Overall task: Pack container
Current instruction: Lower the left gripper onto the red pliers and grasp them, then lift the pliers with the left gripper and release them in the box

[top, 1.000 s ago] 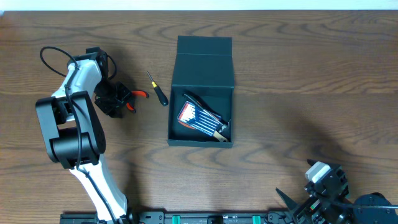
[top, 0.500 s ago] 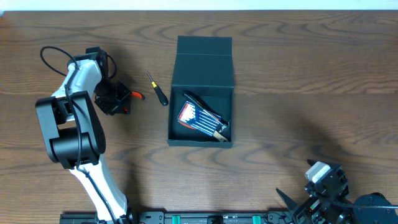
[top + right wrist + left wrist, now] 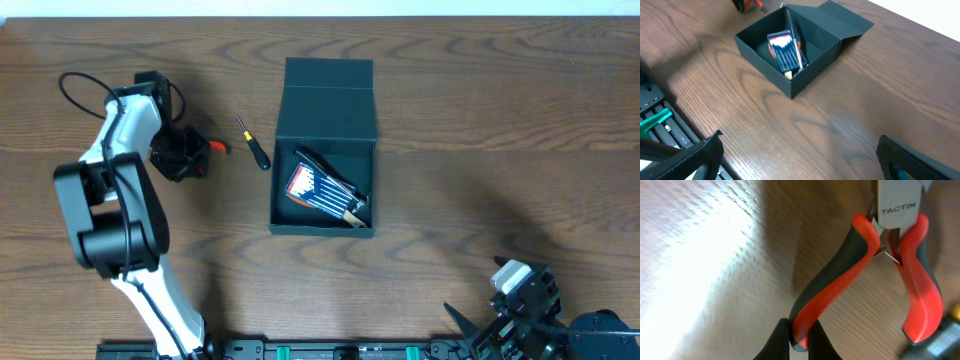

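Observation:
The container (image 3: 325, 160) is a dark teal-black square box at the table's middle, its flap lid open toward the back; it also shows in the right wrist view (image 3: 790, 50). Inside lie a red-and-blue tool pack (image 3: 312, 185) and a dark tool. My left gripper (image 3: 800, 340) is shut on one handle of red-and-black pliers (image 3: 890, 265), left of the box in the overhead view (image 3: 205, 150). A black-handled screwdriver (image 3: 255, 145) lies between pliers and box. My right gripper (image 3: 800, 155) is open and empty at the front right.
The left arm (image 3: 115, 200) stretches from the front edge up the left side. The right arm's base (image 3: 530, 310) sits at the front right corner. A rail with teal fittings (image 3: 320, 350) runs along the front edge.
My left gripper has drawn the pliers a little to the left and back, so less of the red handles shows in the overhead view. The right arm has not moved.

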You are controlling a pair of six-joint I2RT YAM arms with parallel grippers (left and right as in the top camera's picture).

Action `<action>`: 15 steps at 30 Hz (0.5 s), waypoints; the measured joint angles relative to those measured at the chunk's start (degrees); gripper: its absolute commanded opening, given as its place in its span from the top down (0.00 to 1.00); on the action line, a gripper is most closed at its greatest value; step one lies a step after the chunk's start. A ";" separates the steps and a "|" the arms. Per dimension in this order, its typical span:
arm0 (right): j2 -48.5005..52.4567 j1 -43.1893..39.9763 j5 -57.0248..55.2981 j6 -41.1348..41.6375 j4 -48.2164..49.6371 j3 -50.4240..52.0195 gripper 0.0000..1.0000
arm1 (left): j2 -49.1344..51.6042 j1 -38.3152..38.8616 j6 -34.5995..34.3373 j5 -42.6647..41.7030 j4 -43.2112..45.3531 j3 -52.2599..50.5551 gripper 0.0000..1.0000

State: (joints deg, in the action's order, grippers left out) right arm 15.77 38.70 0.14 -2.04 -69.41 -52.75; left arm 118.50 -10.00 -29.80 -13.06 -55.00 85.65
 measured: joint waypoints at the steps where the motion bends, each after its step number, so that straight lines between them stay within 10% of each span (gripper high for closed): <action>1: 0.00 0.00 0.02 0.00 0.00 0.00 0.01 | -1.53 0.24 -0.26 0.00 -0.02 0.00 0.94; 15: 0.00 0.00 0.00 -0.02 0.00 0.00 0.01 | -25.94 21.97 -13.94 1.75 0.11 0.15 0.94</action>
State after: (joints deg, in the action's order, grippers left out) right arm 15.77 38.70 0.14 -2.07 -69.41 -52.75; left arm 92.55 11.97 -43.75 -11.31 -54.89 85.80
